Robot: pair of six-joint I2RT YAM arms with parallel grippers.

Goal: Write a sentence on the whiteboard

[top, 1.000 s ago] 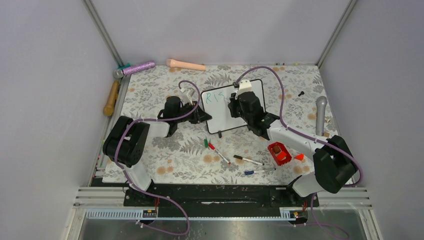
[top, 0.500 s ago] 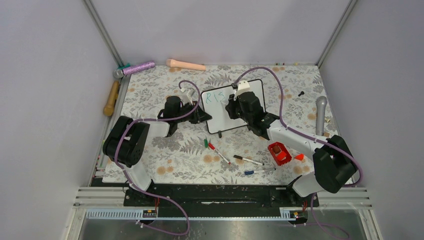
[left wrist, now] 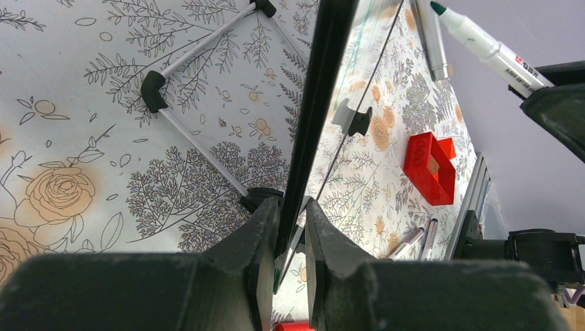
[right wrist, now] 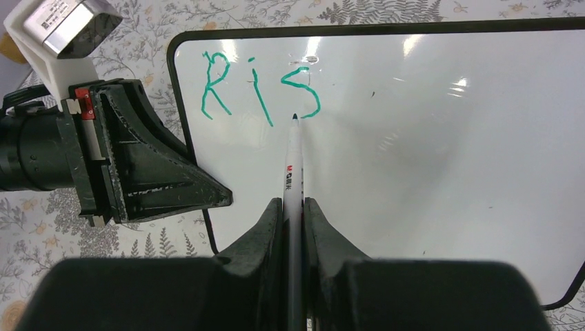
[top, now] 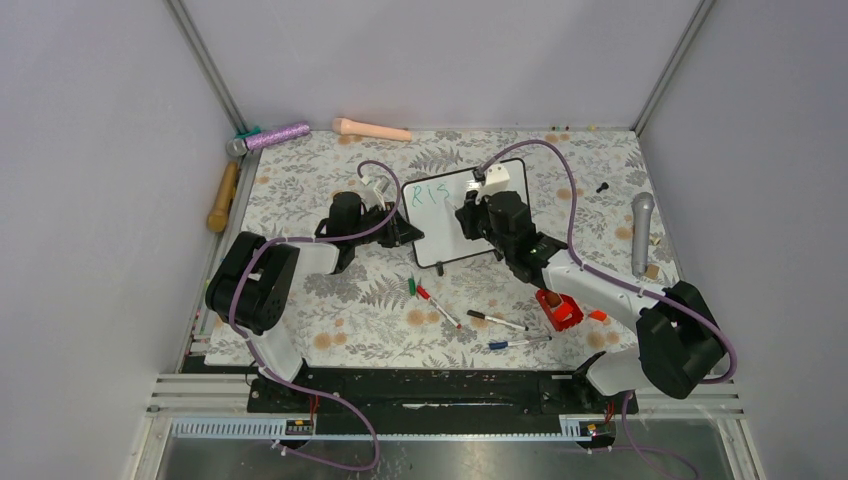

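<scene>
Right wrist: right pincer (right wrist: pixel 293 205) pinches marker (right wrist: pixel 292 162), tip seemingly touching whiteboard (right wrist: pixel 448 138); left pincer (left wrist: pixel 290 217) clamps its edge.

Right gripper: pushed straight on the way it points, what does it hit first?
The whiteboard, through the marker the right gripper holds; its tip sits close to the surface, contact unclear.

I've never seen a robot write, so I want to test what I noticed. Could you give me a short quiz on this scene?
1. True or false: the left gripper clamps the whiteboard by its edge.
2. What does the green writing spell so far?
3. The right gripper holds: A) a marker, B) an eraser, C) nothing.
Key: 1 true; 2 "Ris"; 3 A.
</scene>
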